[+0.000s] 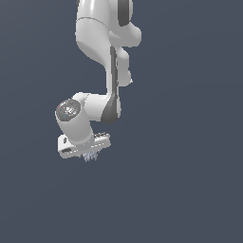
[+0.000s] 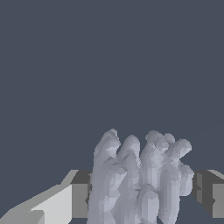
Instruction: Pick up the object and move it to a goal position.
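The gripper (image 1: 90,154) is clamped on the ridged lavender object (image 1: 90,156), which sits between its fingers (image 2: 81,199) toward the exterior view's left. The grasp looks done; carrying it to the goal remains, and no goal marker shows.

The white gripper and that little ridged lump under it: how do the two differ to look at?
The gripper is a smooth, blocky white body with dark grey fingers; the object is pale grey-lavender and bumpy, made of upright ridges. In the exterior view the gripper is much larger, and the object only peeks out beneath it. In the wrist view the object sits between the fingers. Both are pale against the dark blue-grey background.
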You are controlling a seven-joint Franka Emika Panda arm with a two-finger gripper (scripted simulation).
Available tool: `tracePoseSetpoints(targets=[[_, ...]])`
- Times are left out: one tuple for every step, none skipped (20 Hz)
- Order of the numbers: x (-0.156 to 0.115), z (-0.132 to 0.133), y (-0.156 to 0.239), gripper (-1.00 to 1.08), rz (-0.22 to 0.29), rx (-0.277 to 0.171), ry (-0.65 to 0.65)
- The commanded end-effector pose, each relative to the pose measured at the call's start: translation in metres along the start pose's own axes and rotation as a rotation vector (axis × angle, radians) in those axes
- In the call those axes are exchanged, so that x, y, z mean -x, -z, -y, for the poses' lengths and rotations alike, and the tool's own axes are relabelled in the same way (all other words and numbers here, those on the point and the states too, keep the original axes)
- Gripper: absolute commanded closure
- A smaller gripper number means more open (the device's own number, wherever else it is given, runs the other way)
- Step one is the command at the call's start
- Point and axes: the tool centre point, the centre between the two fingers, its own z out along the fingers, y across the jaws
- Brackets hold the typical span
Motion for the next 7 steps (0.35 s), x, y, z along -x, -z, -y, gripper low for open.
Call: tracePoseSetpoints(targets=[[0.0011,-0.0058,0.0013,1.08,0.0,-0.001,0.003],[0.001,-0.0065,0.0014,1.08,0.0,-0.001,0.003],[0.0007,-0.0062,0.0013,1.08,0.0,-0.001,0.003],[0.0001,-0.0051,0.0011,1.08,0.0,-0.001,0.003],[-0.0007,-0.0034,0.0007,1.08,0.0,-0.001,0.003],[-0.0012,-0.0022,0.0005,1.08,0.0,-0.001,0.003],[-0.0013,-0.0017,0.0004,1.08,0.0,-0.001,0.003]])
